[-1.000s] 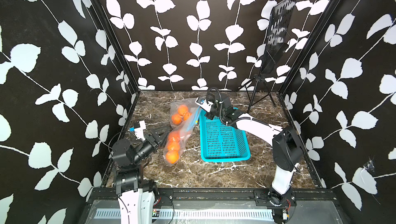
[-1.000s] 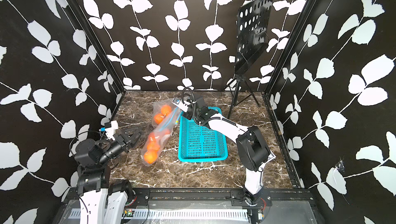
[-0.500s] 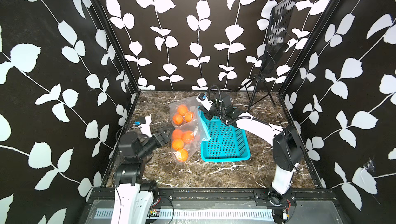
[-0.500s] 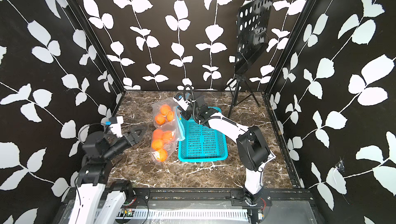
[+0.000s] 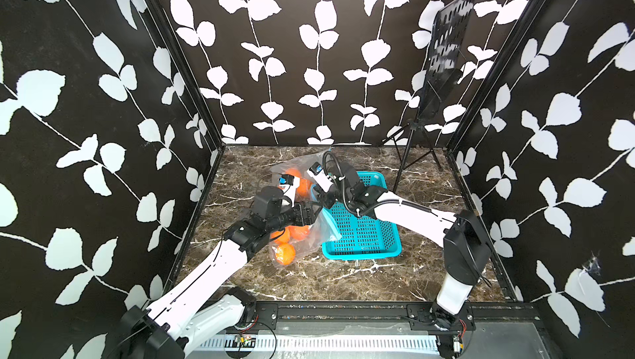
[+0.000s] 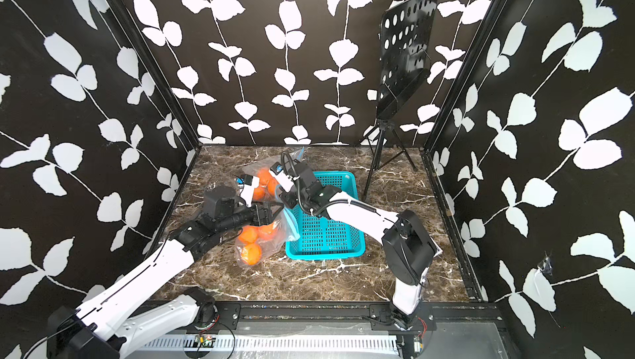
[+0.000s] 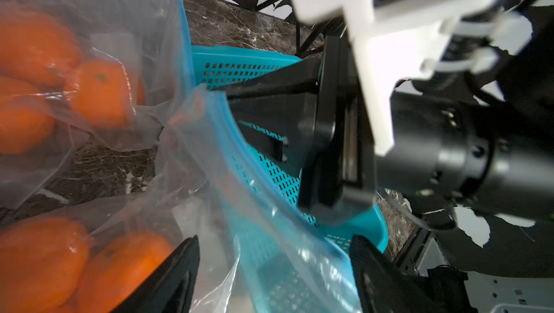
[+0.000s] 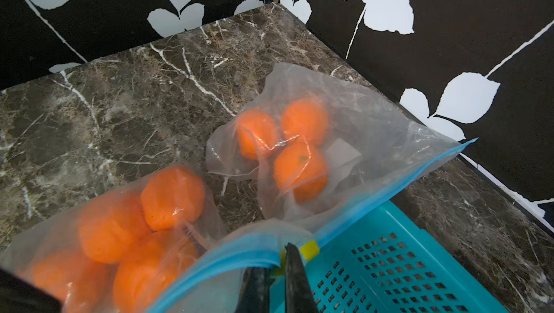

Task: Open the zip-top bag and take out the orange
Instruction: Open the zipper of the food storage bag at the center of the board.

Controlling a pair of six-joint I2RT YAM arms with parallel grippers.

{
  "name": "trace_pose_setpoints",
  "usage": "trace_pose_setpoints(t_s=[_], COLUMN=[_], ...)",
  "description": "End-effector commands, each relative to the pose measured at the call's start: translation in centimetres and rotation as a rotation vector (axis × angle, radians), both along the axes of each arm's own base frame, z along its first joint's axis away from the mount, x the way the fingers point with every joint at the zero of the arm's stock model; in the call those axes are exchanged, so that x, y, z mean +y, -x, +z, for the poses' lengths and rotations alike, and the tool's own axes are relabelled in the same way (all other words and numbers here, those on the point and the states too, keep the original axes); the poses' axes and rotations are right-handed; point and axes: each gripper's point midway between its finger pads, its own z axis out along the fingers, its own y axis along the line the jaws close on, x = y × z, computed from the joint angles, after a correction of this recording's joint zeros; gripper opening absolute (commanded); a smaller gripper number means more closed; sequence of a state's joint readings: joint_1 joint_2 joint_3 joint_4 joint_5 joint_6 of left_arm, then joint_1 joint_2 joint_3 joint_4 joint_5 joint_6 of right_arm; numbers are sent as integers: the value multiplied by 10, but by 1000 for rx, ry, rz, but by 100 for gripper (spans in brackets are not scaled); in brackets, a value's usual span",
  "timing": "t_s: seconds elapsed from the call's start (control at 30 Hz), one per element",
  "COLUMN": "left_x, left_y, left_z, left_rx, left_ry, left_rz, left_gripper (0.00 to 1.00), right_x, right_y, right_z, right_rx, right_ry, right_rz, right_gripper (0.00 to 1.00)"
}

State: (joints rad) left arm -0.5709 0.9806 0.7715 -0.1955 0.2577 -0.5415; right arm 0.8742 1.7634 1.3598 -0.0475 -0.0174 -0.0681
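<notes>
- The bag (image 8: 368,110) lies on the tabletop (image 5: 343,281) left of the blue basket (image 5: 360,257). Its blue zip strip (image 8: 389,188) overlaps the basket's left rim.
- The oranges (image 8: 299,170) are inside the bag in two clusters, one farther back and one nearer the front.
- Bare tabletop is open in front of the bag and basket, and to the right of the basket.
- The right arm (image 5: 412,216) reaches low across the basket. The right tool (image 8: 275,269) is clamped on the zip strip, just beside the yellow slider (image 8: 308,250).
- The left arm (image 5: 206,271) stretches forward from the front left. The left tool (image 7: 269,254) is spread wide, with loose bag film between its fingers (image 7: 180,266), gripping nothing.
- The tabletop is dark marble with white veins.
- Black walls (image 5: 309,48) with white leaves enclose three sides.
- A black music stand (image 5: 446,51) is at the back right.
</notes>
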Motion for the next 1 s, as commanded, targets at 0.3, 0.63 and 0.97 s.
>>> trace_pose_setpoints(t_s=[0.3,0.63,0.97], left_x=[-9,-11,-8], left_y=[-7,3,18], left_z=[-9,-45,-72], left_rx=[5,96,130], left_ry=[75,47,54], left_rz=[17,-8,-30], left_gripper=[41,42,33], right_x=[-9,-11,-9], right_y=[12,16,8], right_z=[4,4,11], right_rx=[-18,-11,78], right_ry=[-55,-90,-191], right_rz=[-94,-90,-85], right_gripper=[1,2,4])
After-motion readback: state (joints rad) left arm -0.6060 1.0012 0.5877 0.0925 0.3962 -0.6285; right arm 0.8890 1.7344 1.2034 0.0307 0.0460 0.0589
